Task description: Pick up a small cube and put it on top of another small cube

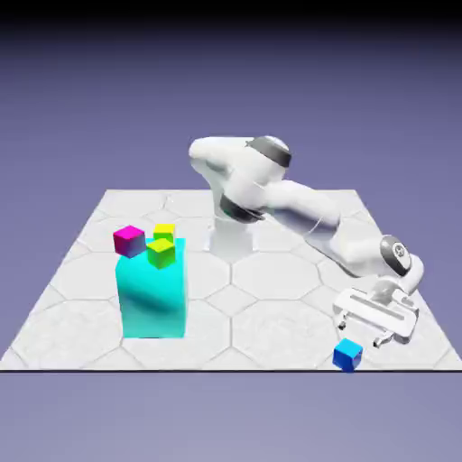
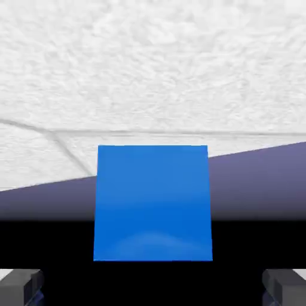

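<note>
Nearest us, the small glossy blue cube [image 1: 347, 355] sat at the front edge of the white hexagon-patterned bench [image 1: 271, 316], toward the exterior view's right. Just above it we saw the white arm's two-finger gripper [image 1: 365, 340] released, its jaws wide; in the hand view the blue cube [image 2: 153, 203] lay between the grey fingertips [image 2: 21, 285], apart from both. Farther back on the left stood a big cyan block [image 1: 152, 293], carrying small magenta [image 1: 129, 240], yellow [image 1: 164, 232] and lime-green [image 1: 161, 252] cubes.
</note>
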`<act>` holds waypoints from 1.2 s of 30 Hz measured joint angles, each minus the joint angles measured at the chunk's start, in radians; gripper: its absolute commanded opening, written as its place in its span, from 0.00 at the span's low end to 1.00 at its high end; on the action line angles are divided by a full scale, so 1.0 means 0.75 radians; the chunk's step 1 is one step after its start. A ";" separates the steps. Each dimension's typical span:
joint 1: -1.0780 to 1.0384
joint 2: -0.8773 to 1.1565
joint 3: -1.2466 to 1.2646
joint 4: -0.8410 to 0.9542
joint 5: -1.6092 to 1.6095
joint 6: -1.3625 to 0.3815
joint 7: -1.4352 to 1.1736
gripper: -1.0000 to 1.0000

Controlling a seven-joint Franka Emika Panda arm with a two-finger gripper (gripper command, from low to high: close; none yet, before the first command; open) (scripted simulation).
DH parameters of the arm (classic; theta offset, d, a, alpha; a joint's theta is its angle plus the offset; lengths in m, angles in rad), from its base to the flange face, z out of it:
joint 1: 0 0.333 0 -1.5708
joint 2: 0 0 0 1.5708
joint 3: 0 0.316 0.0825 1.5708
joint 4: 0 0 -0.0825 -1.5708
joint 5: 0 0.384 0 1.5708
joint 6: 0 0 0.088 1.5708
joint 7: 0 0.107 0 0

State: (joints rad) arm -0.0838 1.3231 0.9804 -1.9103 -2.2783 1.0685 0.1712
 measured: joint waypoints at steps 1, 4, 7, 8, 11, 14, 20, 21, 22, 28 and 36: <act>-0.006 0.002 -0.010 0.005 -0.009 0.013 -0.002 0.00; 0.021 -0.008 0.035 -0.019 0.034 -0.045 0.006 0.00; -0.033 -0.060 0.102 -0.026 0.124 -0.100 0.031 0.00; -0.081 -0.072 0.114 -0.002 0.176 -0.124 0.059 0.00; -0.226 -0.106 0.151 0.070 0.331 -0.195 0.145 0.00; -0.371 -0.141 0.187 0.143 0.486 -0.266 0.230 0.00; -0.661 -0.210 0.260 0.288 0.797 -0.408 0.400 0.00; -0.709 -0.221 0.272 0.312 0.849 -0.432 0.428 0.00; -0.758 -0.233 0.285 0.336 0.900 -0.456 0.457 0.00; -1.048 -0.301 0.358 0.481 1.211 -0.598 0.627 0.00; -1.351 -0.327 0.457 0.681 1.659 -0.883 0.883 0.00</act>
State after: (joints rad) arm -1.0971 1.0778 1.3231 -1.3996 -1.0338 0.4063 0.8331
